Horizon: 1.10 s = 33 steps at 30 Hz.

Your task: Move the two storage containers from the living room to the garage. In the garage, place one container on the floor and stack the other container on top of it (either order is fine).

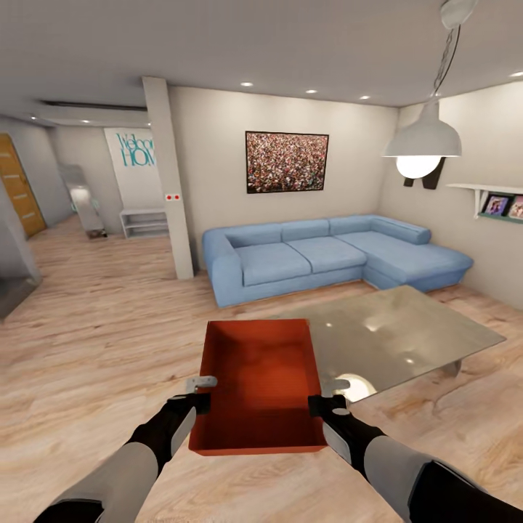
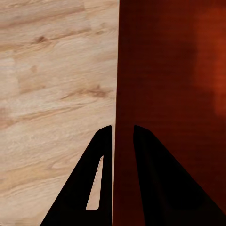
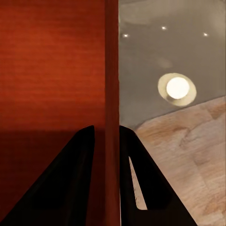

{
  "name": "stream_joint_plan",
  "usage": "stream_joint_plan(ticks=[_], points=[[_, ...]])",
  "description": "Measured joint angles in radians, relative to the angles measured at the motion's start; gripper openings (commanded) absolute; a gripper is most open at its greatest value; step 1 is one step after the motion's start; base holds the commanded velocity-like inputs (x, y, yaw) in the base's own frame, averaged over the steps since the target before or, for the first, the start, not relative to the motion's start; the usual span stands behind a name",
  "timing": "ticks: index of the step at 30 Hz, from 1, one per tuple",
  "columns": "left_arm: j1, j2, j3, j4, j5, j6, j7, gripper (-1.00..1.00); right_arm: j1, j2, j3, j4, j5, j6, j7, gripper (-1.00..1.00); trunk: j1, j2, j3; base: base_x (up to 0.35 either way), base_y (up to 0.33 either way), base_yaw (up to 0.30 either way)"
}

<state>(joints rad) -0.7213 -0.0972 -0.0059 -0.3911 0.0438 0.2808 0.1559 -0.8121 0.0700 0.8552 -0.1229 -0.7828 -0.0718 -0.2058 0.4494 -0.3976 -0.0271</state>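
Right in front of the robot, one orange-red storage container (image 1: 260, 385) is held up over the light wood floor (image 1: 109, 341), the left tool (image 1: 203, 392) pinched on its left wall and the right tool (image 1: 325, 404) pinched on its right wall, one finger inside and one outside each wall. Just beyond the container's far right corner sits a glass-topped coffee table (image 1: 407, 330) reflecting a lamp. Farther back, a blue corner sofa (image 1: 327, 254) stands under a framed picture (image 1: 287, 161), with a white pendant lamp (image 1: 423, 138) hanging at the right.

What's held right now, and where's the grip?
One storage container, gripped by both claws: left claw pinches its left side wall, right claw its right side wall, one finger inside and one outside each wall.
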Motion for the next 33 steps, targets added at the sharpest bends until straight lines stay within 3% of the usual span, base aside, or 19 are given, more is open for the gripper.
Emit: stream_joint_plan(ticks=[33], points=[[0.000,0.001,0.000,0.001,-0.002,0.000,-0.002,-1.00,0.000,0.002,-0.001,0.003,0.000,-0.001,0.000,-1.00,0.000,0.000,0.000,0.000,0.000,0.269]])
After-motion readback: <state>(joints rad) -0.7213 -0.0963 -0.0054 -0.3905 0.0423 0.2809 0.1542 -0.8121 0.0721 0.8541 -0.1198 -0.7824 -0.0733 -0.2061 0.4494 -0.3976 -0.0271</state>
